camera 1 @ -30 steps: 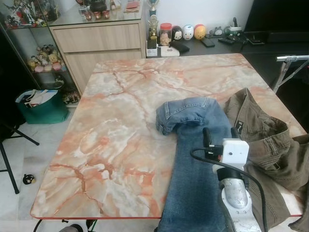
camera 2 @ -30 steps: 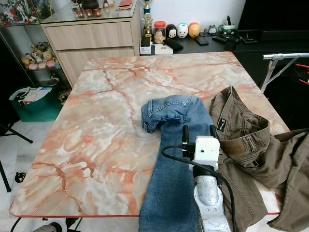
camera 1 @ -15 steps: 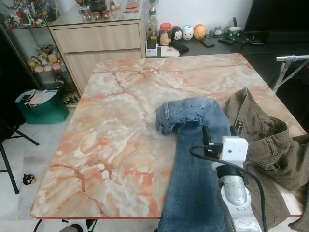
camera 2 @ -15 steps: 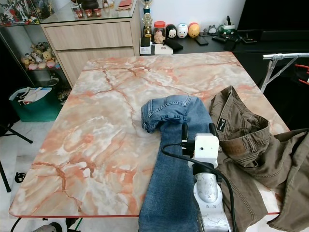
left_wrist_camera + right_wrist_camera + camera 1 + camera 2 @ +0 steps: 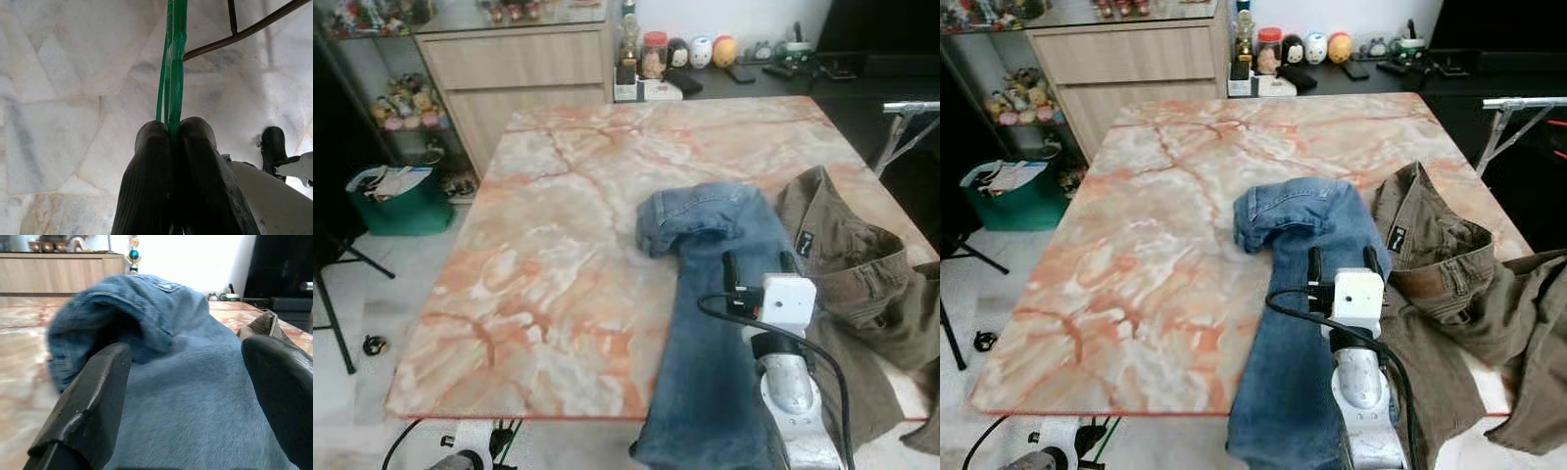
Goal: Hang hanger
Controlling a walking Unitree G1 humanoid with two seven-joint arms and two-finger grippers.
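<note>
A thin green hanger (image 5: 175,58) runs out from between the pads of my left gripper (image 5: 172,134), which is shut on it low down over the marble floor. My right gripper (image 5: 757,266) is open just above blue jeans (image 5: 715,323) that lie along the marble-patterned table (image 5: 548,245) and hang over its near edge. In the right wrist view its two black fingers (image 5: 93,401) stand wide apart on either side of the denim (image 5: 186,396), with the folded waistband ahead of them.
Olive trousers (image 5: 842,264) lie crumpled on the table's right side, next to the jeans. A metal rack (image 5: 906,122) stands to the right. A wooden cabinet (image 5: 519,59) is behind the table, a green bin (image 5: 396,196) at its left. A dark metal rod (image 5: 234,36) crosses near the hanger.
The whole view has shifted, so the camera has moved. My right gripper stays open over the jeans, a little further along them.
</note>
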